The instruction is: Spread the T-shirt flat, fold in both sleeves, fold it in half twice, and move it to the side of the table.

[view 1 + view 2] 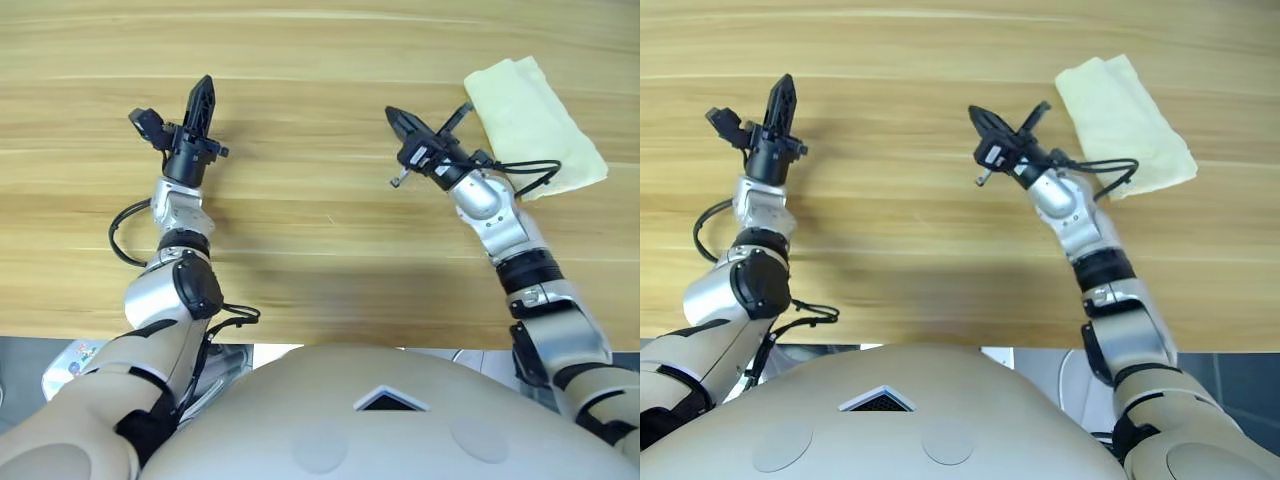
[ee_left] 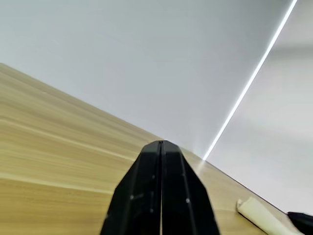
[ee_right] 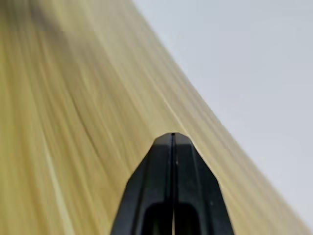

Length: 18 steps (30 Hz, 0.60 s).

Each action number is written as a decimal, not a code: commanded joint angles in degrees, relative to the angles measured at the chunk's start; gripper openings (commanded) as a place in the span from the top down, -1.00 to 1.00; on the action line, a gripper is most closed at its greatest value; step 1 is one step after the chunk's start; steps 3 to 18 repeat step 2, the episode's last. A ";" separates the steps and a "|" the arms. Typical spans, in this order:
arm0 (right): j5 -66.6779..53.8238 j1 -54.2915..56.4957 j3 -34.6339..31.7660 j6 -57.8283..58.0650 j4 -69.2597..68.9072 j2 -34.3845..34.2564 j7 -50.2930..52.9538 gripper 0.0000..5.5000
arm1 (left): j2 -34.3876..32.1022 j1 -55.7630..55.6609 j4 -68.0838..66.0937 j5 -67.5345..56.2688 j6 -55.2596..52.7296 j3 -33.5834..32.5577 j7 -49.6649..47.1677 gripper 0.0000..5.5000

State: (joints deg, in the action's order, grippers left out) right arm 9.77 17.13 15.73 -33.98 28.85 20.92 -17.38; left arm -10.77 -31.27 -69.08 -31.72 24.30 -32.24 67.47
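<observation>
wood tabletop [image 1: 300, 60] | t-shirt [image 1: 530, 125] folded, lying at the side | my left pincer [image 1: 205, 92], right pincer [image 1: 400, 120] closed, empty | seems finished; next: withdraw

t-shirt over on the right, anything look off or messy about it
Nothing really stands out. The T-shirt is a compact folded bundle on the right side of the table. It lies at a slant to the wood grain, with no sleeve or loose edge hanging out.
</observation>
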 commanded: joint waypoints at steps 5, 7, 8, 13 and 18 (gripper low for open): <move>-54.25 21.00 -37.04 28.98 24.06 -12.75 -23.17 1.00 | 0.45 -8.05 -4.65 2.93 1.24 0.18 -17.34 0.99; -54.25 21.00 -37.04 28.98 24.06 -12.75 -23.17 1.00 | 0.45 -8.05 -4.65 2.93 1.24 0.18 -17.34 0.99; -54.25 21.00 -37.04 28.98 24.06 -12.75 -23.17 1.00 | 0.45 -8.05 -4.65 2.93 1.24 0.18 -17.34 0.99; -54.25 21.00 -37.04 28.98 24.06 -12.75 -23.17 1.00 | 0.45 -8.05 -4.65 2.93 1.24 0.18 -17.34 0.99; -54.25 21.00 -37.04 28.98 24.06 -12.75 -23.17 1.00 | 0.45 -8.05 -4.65 2.93 1.24 0.18 -17.34 0.99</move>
